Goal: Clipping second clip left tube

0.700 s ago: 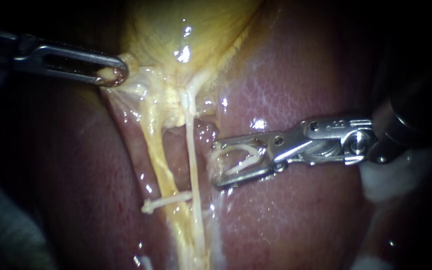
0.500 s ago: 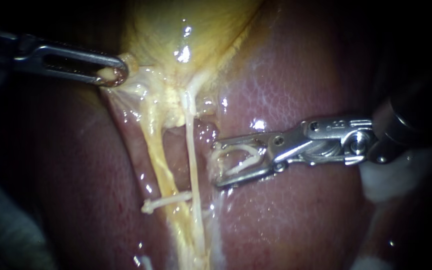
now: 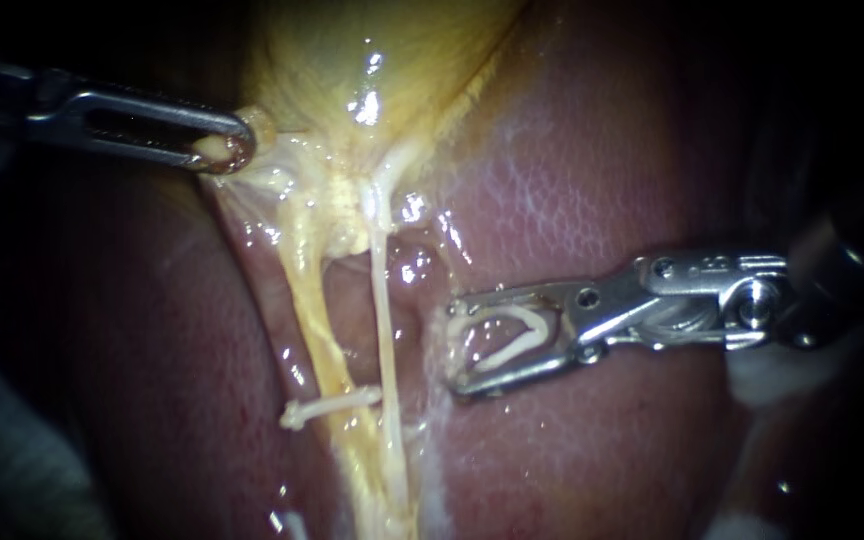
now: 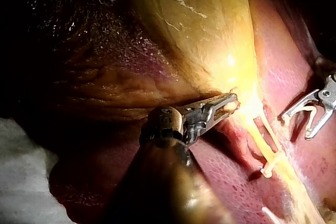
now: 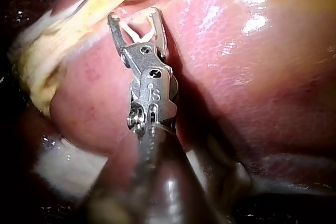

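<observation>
Left tube (image 3: 310,320) lies apart from the clip (image 3: 517,345) held by the right instrument (image 3: 455,347); left instrument (image 3: 232,148) clamps gallbladder (image 3: 382,50).

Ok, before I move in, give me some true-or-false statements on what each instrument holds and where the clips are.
1. The left instrument grips tissue at the gallbladder's lower end. True.
2. The right instrument has its jaws around the left tube. False: they stand apart from it, over the liver.
3. A placed clip already lies across the left tube. True.
4. The right instrument's jaws are empty. False: they hold a white loaded clip.
</observation>
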`<state>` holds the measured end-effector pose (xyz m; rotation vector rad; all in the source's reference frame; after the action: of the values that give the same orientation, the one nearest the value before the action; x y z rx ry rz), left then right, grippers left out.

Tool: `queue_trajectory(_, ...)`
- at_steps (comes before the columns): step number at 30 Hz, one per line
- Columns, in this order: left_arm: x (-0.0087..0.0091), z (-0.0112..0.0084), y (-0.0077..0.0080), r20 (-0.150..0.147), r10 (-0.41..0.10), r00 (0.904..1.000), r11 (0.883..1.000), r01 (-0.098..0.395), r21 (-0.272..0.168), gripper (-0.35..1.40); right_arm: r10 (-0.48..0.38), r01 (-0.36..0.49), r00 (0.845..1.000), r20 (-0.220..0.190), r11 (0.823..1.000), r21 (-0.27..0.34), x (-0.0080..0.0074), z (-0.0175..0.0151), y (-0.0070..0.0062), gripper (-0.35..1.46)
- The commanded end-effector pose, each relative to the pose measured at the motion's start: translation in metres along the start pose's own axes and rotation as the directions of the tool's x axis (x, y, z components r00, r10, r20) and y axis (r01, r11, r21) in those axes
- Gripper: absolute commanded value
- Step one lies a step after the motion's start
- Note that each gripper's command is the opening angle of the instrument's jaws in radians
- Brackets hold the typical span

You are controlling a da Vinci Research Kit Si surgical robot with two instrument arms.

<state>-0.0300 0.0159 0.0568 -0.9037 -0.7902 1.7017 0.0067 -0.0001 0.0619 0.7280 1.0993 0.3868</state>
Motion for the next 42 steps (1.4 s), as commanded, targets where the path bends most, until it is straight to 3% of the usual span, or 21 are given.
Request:
queue_trajectory(1,0.0000,0.0000,0.0000,0.000,0.000,1.0000,1.000,0.000,0.000,-0.35,0.001,-0.001,1.000,0.000,1.000,0.002,0.0002,0.0000,-0.0003,0.49)
queue_trajectory(7,0.0000,0.0000,-0.0001,0.000,0.000,1.0000,1.000,0.000,-0.001,-0.35,0.002,-0.002,1.000,-0.010,1.000,0.014,0.0012,0.0006,-0.0019,0.49)
queue_trajectory(13,0.0000,-0.0001,-0.0001,0.001,0.000,1.0000,1.000,0.000,-0.001,-0.35,0.009,-0.008,1.000,-0.023,1.000,0.026,0.0021,0.0024,-0.0023,0.49)
queue_trajectory(27,-0.0001,-0.0002,-0.0001,0.001,0.001,1.0000,1.000,-0.001,-0.001,-0.35,0.061,-0.060,0.998,-0.027,0.998,0.025,0.0026,0.0061,-0.0012,0.50)
queue_trajectory(37,-0.0001,-0.0002,0.0000,0.001,0.000,1.0000,1.000,0.000,-0.001,-0.35,0.111,-0.111,0.993,-0.026,0.994,0.017,0.0004,0.0078,0.0006,0.49)
queue_trajectory(42,-0.0001,-0.0002,0.0000,0.000,0.000,1.0000,1.000,0.000,-0.001,-0.35,0.132,-0.132,0.991,-0.003,0.991,0.005,-0.0003,0.0080,0.0014,0.49)
